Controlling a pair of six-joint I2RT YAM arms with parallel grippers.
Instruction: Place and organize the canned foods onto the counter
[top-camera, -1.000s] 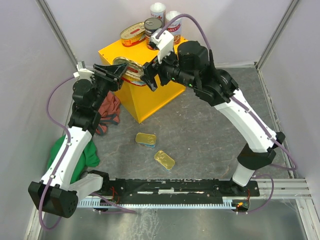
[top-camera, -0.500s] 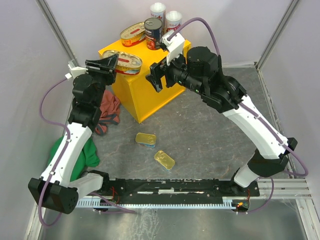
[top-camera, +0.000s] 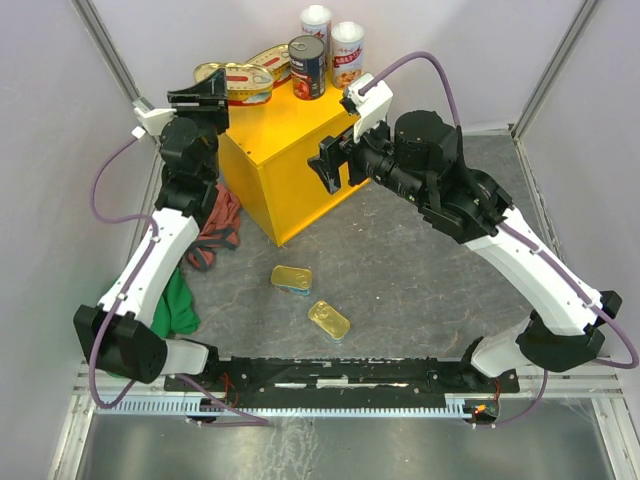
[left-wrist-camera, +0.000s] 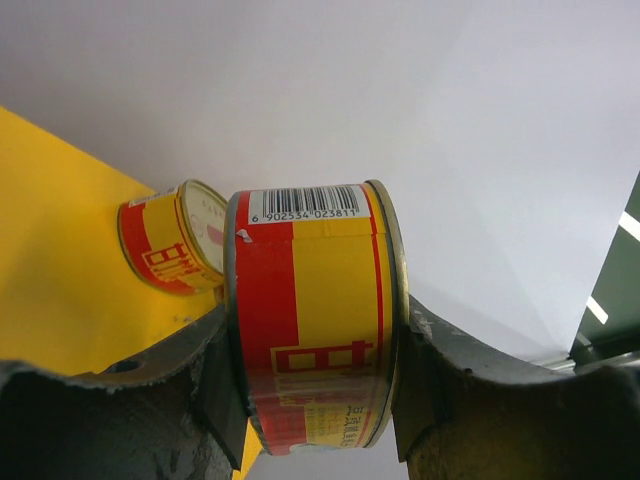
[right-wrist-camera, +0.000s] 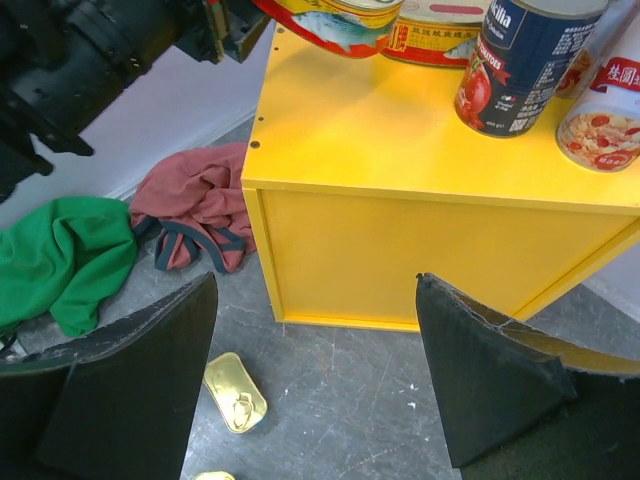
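Note:
The counter is a yellow box (top-camera: 300, 130). My left gripper (top-camera: 213, 97) is shut on an oval gold tin (top-camera: 238, 82) with a red and yellow label (left-wrist-camera: 315, 310), held at the box's far left corner. I cannot tell whether it rests on the top. The second oval tin (top-camera: 272, 60) (left-wrist-camera: 175, 235) lies on the top just beyond it. A dark round can (top-camera: 307, 67) (right-wrist-camera: 525, 60) and two white-topped cans (top-camera: 316, 25) (top-camera: 347, 50) stand at the back. Two rectangular gold tins (top-camera: 292, 278) (top-camera: 329, 319) lie on the floor. My right gripper (top-camera: 335, 162) (right-wrist-camera: 315, 285) is open and empty in front of the box.
A red cloth (top-camera: 215, 225) (right-wrist-camera: 195, 205) and a green cloth (top-camera: 172, 305) (right-wrist-camera: 60, 255) lie on the grey floor left of the box. White walls close in the cell at the back and on both sides. One rectangular tin (right-wrist-camera: 235, 392) shows below my right gripper.
My left gripper has carried the oval tin from the box's near left edge back to its far left corner. My right gripper has drawn back off the box, to the right.

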